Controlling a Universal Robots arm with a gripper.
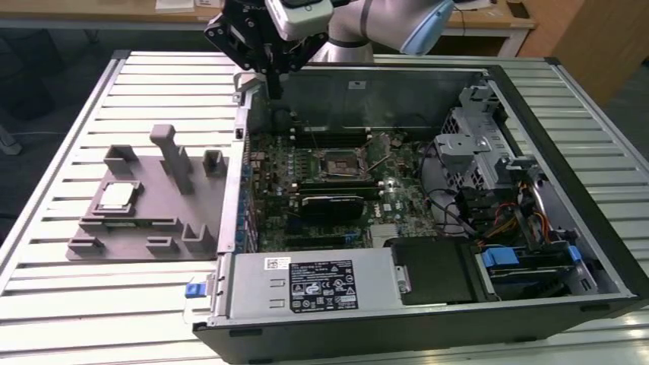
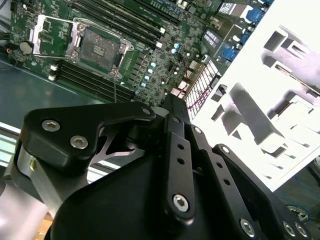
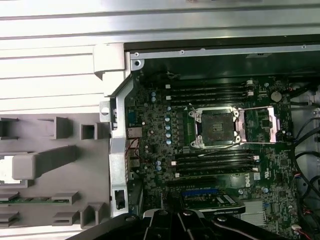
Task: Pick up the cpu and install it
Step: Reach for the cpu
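The gripper hangs over the back edge of the open computer case, its jaws drawn narrow and holding nothing. The cpu lies flat on the grey tray, outside the case at the exterior view's left. Inside the case, the socket stands open.

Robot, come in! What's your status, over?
Gripper high over the case corner, apart from the cpu. Cpu lies on grey tray, untouched. Socket open, nothing in it.
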